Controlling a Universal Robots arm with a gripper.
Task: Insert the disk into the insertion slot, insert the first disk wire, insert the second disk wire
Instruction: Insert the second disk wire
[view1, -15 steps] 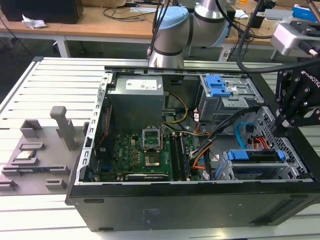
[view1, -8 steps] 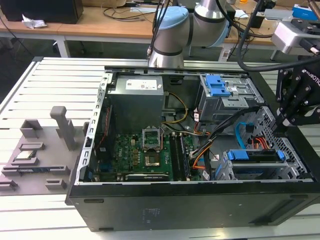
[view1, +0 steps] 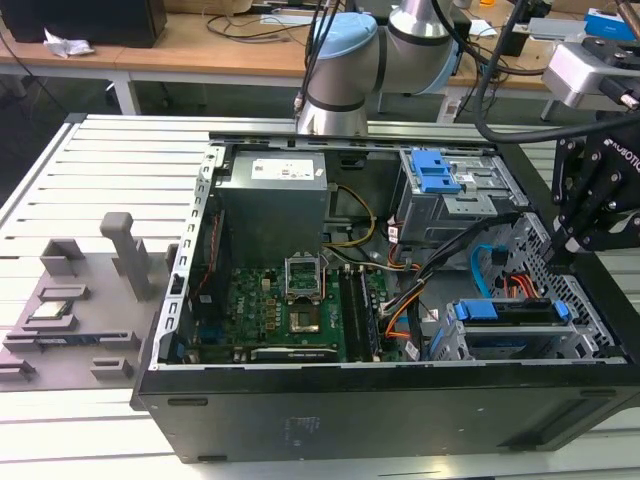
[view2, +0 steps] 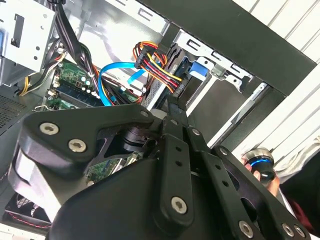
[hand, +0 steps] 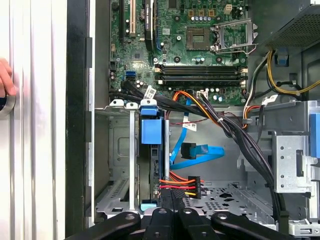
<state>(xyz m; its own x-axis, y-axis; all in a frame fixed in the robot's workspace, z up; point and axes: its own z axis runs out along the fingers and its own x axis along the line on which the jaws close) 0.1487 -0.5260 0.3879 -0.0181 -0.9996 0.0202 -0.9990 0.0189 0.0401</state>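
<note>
on a slatted grey desk (view1: 60, 160), an open computer case (view1: 350, 420), laid flat to bare the motherboard (view1: 260, 300) to a reach from above. right beside the motherboard, already seated on edge in the insertion slot (hand: 120, 150): the disk (hand: 151, 131) in its blue caddy. at the disk end farthest from the motherboard, the gripper (hand: 173, 196), fingers (hand: 165, 207) drawn together and apparently empty, held above the first disk wire (hand: 180, 184), still clear of its plug and the drive. between motherboard and gripper, lying loose and seemingly unplugged, the second disk wire (hand: 205, 152).
</note>
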